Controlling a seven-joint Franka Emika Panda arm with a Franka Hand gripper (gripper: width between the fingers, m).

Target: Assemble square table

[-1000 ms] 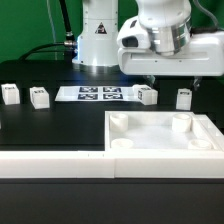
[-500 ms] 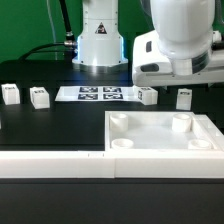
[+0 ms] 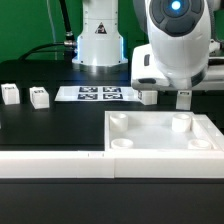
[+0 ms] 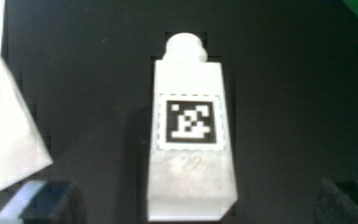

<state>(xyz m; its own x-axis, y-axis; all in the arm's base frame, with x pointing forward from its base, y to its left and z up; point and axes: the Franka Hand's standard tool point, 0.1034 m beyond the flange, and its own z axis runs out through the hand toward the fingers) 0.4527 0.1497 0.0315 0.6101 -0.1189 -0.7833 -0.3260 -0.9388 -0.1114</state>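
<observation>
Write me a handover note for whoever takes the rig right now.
Gripper: open, hanging over a lying leg, not touching it.
Top: lies flat, sockets empty.
Legs: all four loose; two at the exterior view's left, two at its right.
Done: nothing fitted.
Left: grip this leg, then fit all four.

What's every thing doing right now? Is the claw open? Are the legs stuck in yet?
gripper: open, holding nothing.
leg under the gripper: lying loose between the fingers, untouched.
far-left leg: loose, away from the top.
leg beside it: loose, not fitted.
table top: lying flat, sockets up, no leg in them.
</observation>
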